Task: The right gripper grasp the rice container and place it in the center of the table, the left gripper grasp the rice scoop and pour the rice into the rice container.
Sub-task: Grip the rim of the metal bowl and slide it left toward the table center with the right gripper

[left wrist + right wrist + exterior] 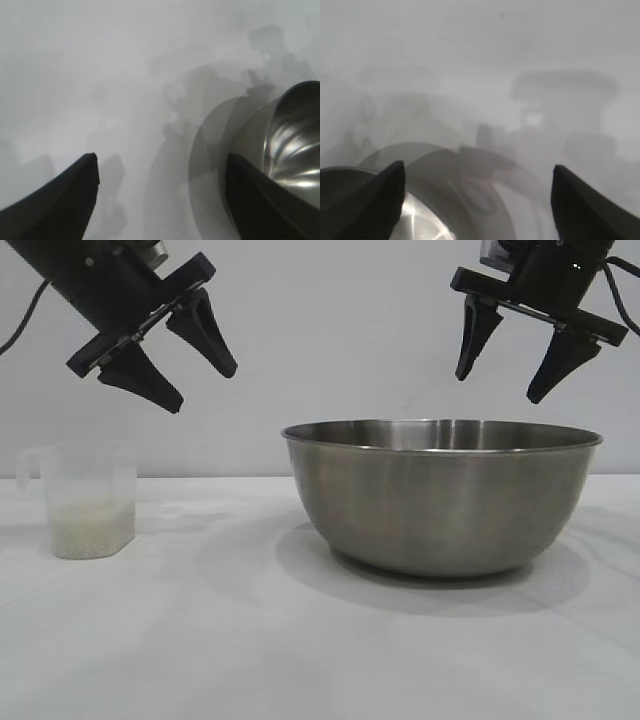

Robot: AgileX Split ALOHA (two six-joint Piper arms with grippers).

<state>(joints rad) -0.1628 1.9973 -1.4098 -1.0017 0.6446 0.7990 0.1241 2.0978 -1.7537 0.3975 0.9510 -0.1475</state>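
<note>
Two grippers are being held in the air above the table (200, 640), and neither is gripping anything. At the exterior view's upper right, the right gripper (510, 362) is being kept above the rice container (440, 500), its fingers spread wide and pointing down toward the bowl's rim. At the upper left, the left gripper (196, 368) is being held tilted, likewise wide open, above and somewhat to the bowl side of the rice scoop (88, 502). The rice container is being seen resting on the table slightly right of the picture's middle; whether that counts as the centre cannot be settled, so the placing is being judged either done or not yet begun. The rice scoop is standing upright near the left edge, well apart from the bowl, with the rice (90, 528) filling only its lower part. Grasping the scoop and pouring are being judged as entirely left to do. No brand, label or legible writing is being shown on anything
</note>
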